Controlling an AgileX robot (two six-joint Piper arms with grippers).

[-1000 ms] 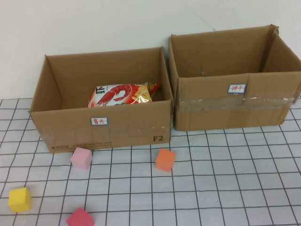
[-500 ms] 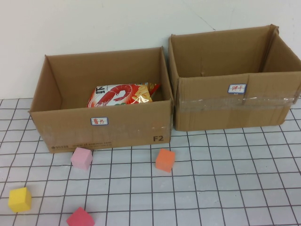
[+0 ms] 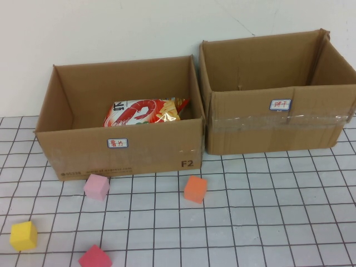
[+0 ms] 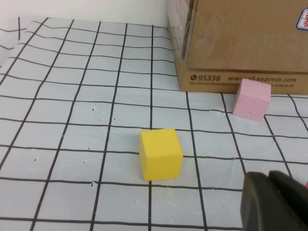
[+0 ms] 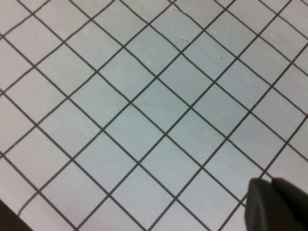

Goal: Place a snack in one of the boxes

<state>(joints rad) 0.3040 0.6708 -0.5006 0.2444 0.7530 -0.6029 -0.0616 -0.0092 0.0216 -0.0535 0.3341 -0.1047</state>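
A red and white snack bag with a shrimp picture lies inside the left cardboard box. The right cardboard box stands beside it; what lies on its floor is hidden by its front wall. Neither arm shows in the high view. My left gripper is shut and empty, low over the gridded table near the yellow cube. My right gripper is shut and empty over bare gridded table.
Foam cubes lie in front of the left box: pink, orange, yellow and dark pink. The left wrist view shows the pink cube just in front of the box's front wall.
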